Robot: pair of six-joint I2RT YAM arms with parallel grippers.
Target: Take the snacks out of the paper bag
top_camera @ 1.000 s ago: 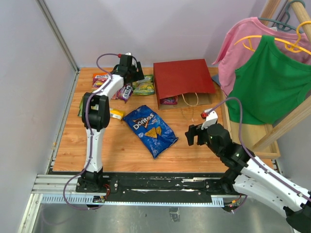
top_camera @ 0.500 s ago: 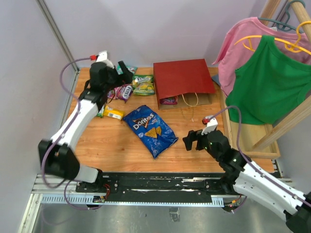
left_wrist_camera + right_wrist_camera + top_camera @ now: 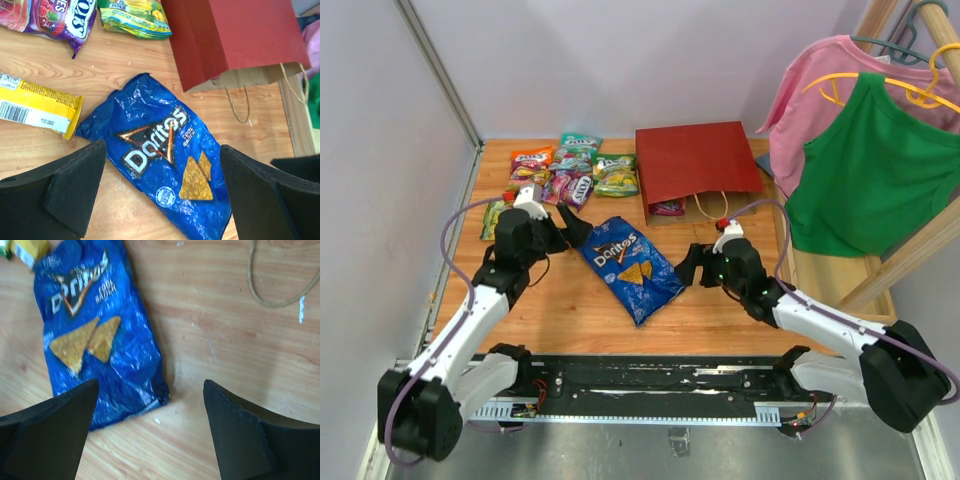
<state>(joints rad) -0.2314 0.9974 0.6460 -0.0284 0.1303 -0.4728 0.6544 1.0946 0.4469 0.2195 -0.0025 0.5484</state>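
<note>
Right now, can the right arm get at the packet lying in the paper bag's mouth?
Probably yes: the right gripper is open and empty, and the packet shows in the mouth of the paper bag, which faces it; only bare table lies between.

Brightly, evenly lit from above; soft shadows. Mild glare on the blue Doritos bag point(image 3: 150, 130). Slightly blurred in right wrist view.

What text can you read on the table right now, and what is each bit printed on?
"Doritos": blue bag
"COOL RANCH": same bag, beside the logo
"OS", rest cut off: purple packet
Yellow wrapper: barcode, print too small to read
Green packet: print blurred
Paper bag: no text visible
</note>
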